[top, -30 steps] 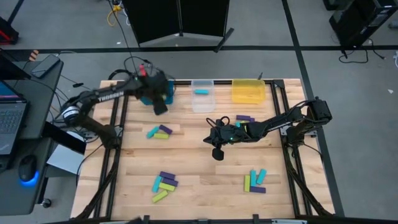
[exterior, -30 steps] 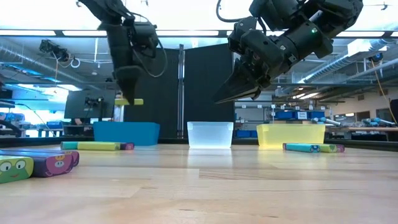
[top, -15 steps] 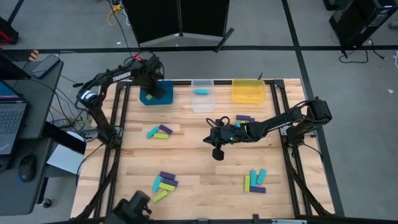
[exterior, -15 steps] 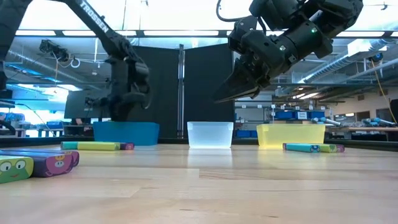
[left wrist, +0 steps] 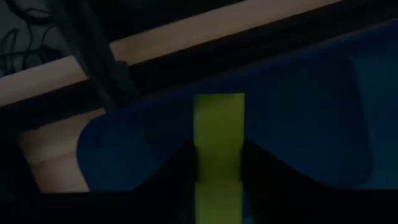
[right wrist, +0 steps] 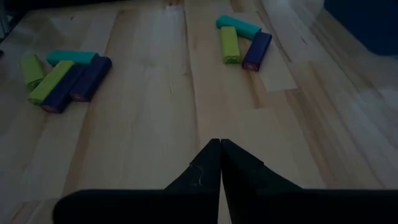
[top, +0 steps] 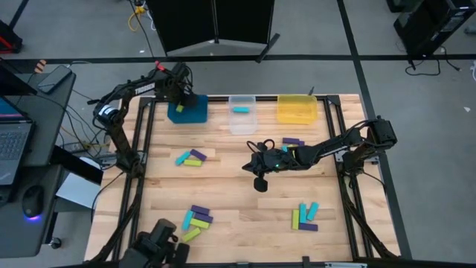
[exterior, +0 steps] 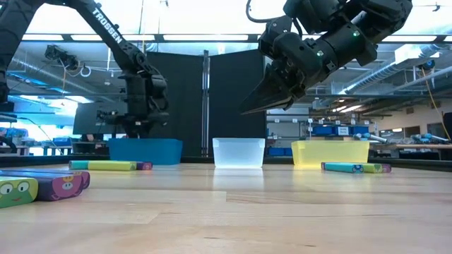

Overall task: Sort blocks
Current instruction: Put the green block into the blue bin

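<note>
High view, left pincer (top: pixel 184 99): over the blue bin (top: pixel 195 114), clamped on a lime green block (left wrist: pixel 218 134).
Lime green block: above the blue bin's floor, between the fingers.
Right pincer (right wrist: pixel 220 147): fingers pressed together, empty, hanging above the table (top: pixel 245 201), well apart from the blue bin.
Other blocks (top: pixel 195 218): scattered in clusters on the table.

bins go blue (top: pixel 190 113), clear (top: pixel 242 119) and yellow (top: pixel 297 110). blocks are lime green (left wrist: pixel 218 134), cyan (right wrist: pixel 70 57) and purple (right wrist: pixel 257 50), with a cyan one (top: pixel 239 109) in the clear bin. two near blocks (exterior: pixel 35 186) have cartoon faces. table (top: pixel 238 190) is pale wood, arms black.
</note>
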Tool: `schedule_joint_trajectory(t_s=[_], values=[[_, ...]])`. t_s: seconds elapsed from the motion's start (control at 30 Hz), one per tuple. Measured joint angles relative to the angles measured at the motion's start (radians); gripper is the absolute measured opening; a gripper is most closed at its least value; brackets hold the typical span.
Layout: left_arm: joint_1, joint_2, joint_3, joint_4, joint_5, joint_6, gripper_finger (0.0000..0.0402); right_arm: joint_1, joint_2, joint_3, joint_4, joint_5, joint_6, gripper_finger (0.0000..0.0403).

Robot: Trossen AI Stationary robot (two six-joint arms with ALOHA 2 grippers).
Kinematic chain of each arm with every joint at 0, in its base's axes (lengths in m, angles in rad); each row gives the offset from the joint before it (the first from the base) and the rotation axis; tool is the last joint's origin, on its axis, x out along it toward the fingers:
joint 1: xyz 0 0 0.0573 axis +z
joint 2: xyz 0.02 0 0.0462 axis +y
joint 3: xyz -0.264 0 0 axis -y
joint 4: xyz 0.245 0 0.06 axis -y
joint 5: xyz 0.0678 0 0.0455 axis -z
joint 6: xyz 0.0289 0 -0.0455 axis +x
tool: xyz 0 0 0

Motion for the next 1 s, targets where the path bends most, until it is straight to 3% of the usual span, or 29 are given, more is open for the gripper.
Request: schedule_joint_trajectory(t_s=[0.7, 1.0], values=[[0.000, 0.000, -0.094, 0.081, -0.045, -0.079, 0.0113, 0.000, 0.000, 0.000, 0.000, 0.000, 0.003, 0.0023], [-0.001, 0.000, -0.110, 0.088, -0.045, -0.036, 0.0122, 0.000, 0.000, 0.000, 0.000, 0.000, 0.015, 0.0023]])
